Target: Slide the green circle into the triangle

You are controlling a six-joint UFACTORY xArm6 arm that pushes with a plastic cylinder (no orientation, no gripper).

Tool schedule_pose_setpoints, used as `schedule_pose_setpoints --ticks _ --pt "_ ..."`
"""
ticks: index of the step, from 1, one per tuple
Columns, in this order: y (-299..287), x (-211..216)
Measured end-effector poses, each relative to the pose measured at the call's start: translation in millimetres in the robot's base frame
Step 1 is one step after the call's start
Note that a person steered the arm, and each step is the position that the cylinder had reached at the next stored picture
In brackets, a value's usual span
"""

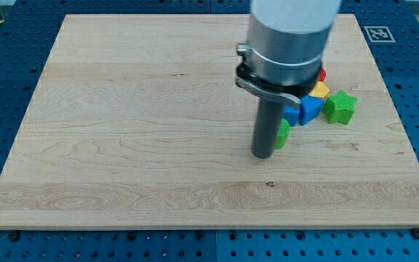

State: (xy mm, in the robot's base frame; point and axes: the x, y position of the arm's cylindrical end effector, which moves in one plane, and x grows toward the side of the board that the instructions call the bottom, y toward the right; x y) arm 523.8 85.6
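Several blocks crowd the wooden board (122, 109) at the view's right. We have no fingers, only our tip (262, 155), touching the green circle (283, 134) just right of it. Beyond sits the blue triangle (310, 109), then a green star (340, 108)

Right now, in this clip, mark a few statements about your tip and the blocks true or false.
1. My tip rests just left of the green circle. True.
2. The blue triangle lies at the view's bottom left. False: it sits right of centre, up and right of the green circle.
3. A green star lies right of the blue triangle. True.
4. All blocks are spread evenly over the board. False: they cluster on the right.
5. A yellow block sits above the triangle. True.
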Motion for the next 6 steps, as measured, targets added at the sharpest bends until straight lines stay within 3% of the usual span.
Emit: schedule_pose_setpoints --ticks 2,3,4,6 --pt "6.7 22.8" --pt "-26.7 14.0" --pt "-32.5 -21.2" --pt "-3.4 -29.3"
